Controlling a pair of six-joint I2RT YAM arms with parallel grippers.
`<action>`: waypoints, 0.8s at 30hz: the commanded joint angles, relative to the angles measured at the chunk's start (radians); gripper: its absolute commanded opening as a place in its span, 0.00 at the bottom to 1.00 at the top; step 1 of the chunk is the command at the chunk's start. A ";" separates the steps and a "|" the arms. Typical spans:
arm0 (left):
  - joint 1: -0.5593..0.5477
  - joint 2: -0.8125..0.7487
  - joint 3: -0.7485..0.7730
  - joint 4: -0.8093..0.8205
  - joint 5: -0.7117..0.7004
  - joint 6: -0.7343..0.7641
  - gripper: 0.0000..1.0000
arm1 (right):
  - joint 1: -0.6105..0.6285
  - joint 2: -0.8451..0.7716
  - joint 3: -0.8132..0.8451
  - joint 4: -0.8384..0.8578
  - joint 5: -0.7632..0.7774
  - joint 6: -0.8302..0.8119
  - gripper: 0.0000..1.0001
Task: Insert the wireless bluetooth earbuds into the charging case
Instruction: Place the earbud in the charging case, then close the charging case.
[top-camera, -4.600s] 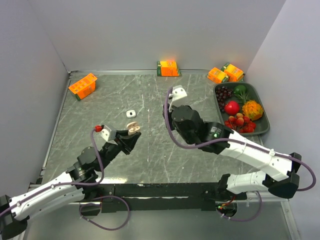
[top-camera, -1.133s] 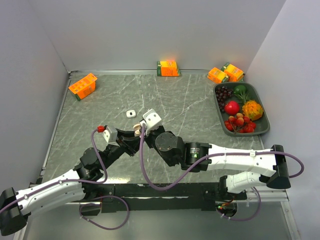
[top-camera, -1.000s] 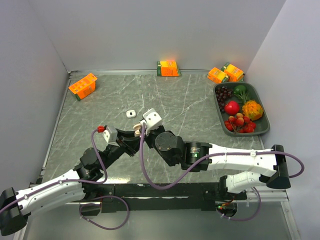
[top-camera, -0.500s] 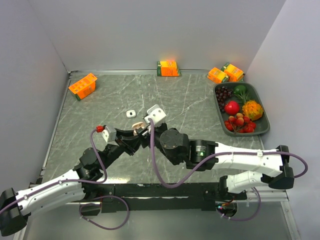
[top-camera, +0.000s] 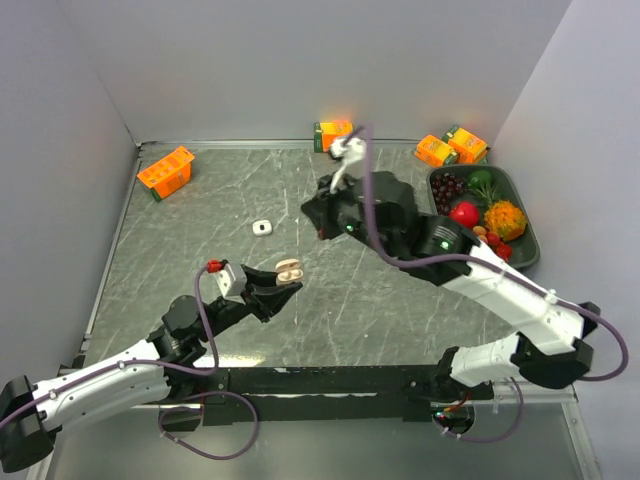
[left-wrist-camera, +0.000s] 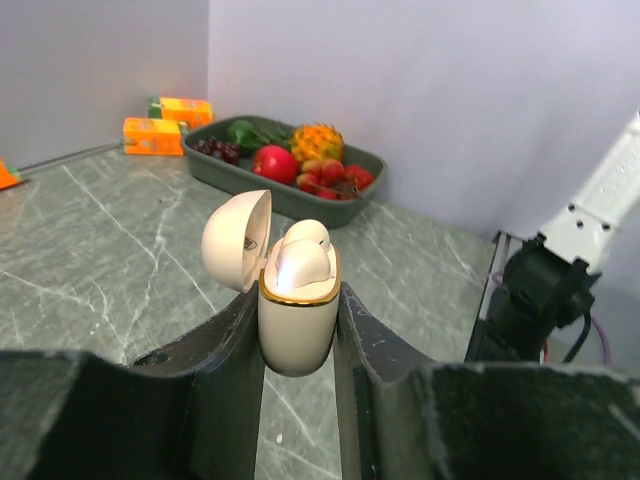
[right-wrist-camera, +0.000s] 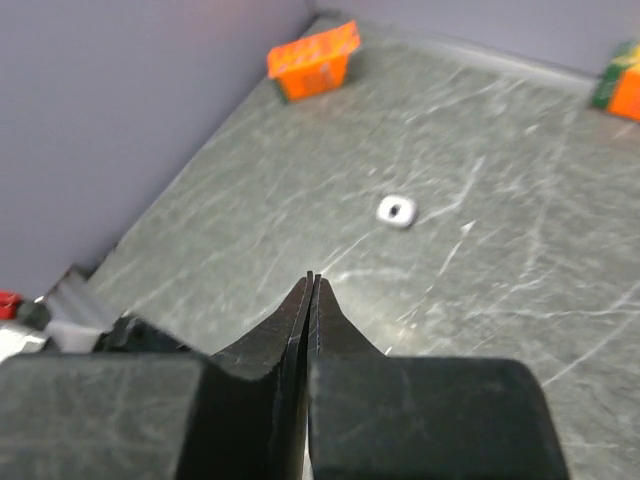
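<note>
Well, my left hand (left-wrist-camera: 298, 305) grips the open case (left-wrist-camera: 297, 325), earbuds (left-wrist-camera: 298, 262) half hidden inside; my right hand (right-wrist-camera: 310, 282) is closed, empty

Charging case (top-camera: 289, 268), beige, lid open, gripped by left gripper (top-camera: 282, 284); small white item (top-camera: 262, 227) on table (top-camera: 200, 215) beyond; fruit tray (top-camera: 534, 245) at right edge.

I count four orange boxes (top-camera: 165, 172), one fruit tray (top-camera: 522, 262) and one small white piece (top-camera: 262, 227) here. Plus one beige case (left-wrist-camera: 297, 320) with two earbuds (left-wrist-camera: 300, 265) inside.
</note>
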 joint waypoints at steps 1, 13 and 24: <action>0.001 0.017 0.027 -0.008 0.089 0.057 0.01 | -0.003 0.143 0.081 -0.199 -0.244 0.014 0.00; -0.001 0.024 0.054 -0.036 0.053 0.091 0.01 | 0.004 0.225 0.061 -0.241 -0.314 0.050 0.00; -0.001 0.008 0.057 -0.034 -0.042 0.080 0.01 | 0.053 0.191 0.026 -0.245 -0.291 0.058 0.00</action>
